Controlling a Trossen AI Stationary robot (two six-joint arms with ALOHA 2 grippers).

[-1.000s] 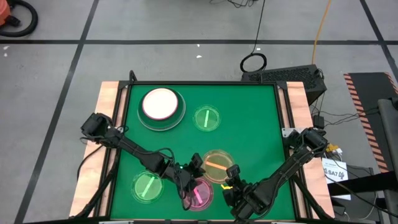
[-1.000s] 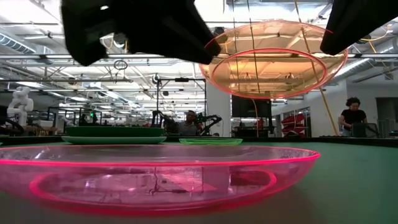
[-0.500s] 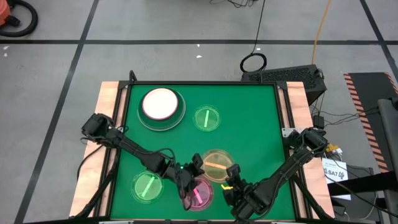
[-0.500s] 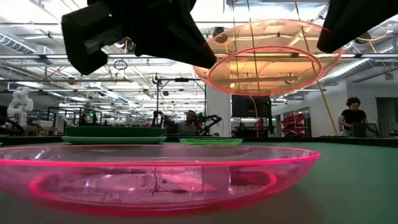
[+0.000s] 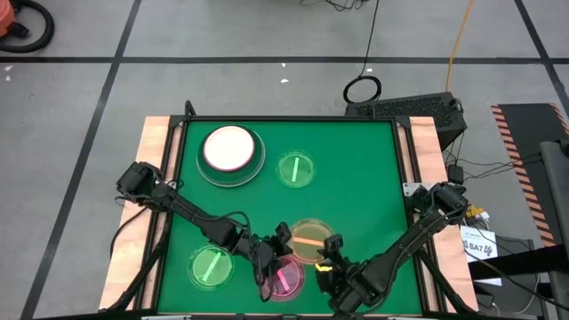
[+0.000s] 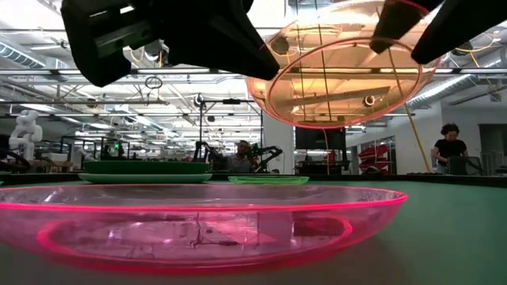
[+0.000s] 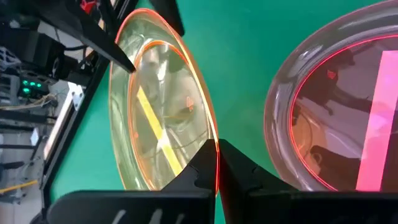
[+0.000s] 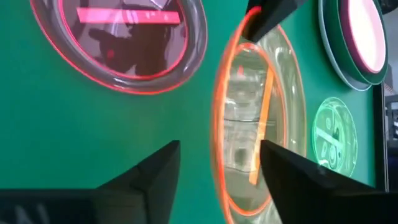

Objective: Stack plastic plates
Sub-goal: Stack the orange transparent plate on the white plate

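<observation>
Low view shows the amber plate (image 6: 342, 70) lifted clear of the table and tilted, high above the pink plate (image 6: 198, 226) that rests flat on the green table (image 6: 459, 229) in the foreground. The left gripper (image 7: 217, 163) has its two fingers pinched on the amber plate's rim, seen plainly in the left wrist view, where the rim runs straight into the closed tips and the pink plate lies just beside them on the other side. The right gripper (image 8: 219, 163) has its fingers spread apart with the opposite rim of the amber plate standing between them; whether either pad touches the plastic cannot be told. So the step in hand looks like handing the amber plate from the right gripper to the left, close to the pink one, which sits near both grippers in the high view (image 5: 284, 277). The next move calls for backing the right gripper away, then carrying the plate away from the pink one with the left. A tilted release could let it slide off. Two green see-through plates and the larger stacked plates farther up the table wait for later.
</observation>
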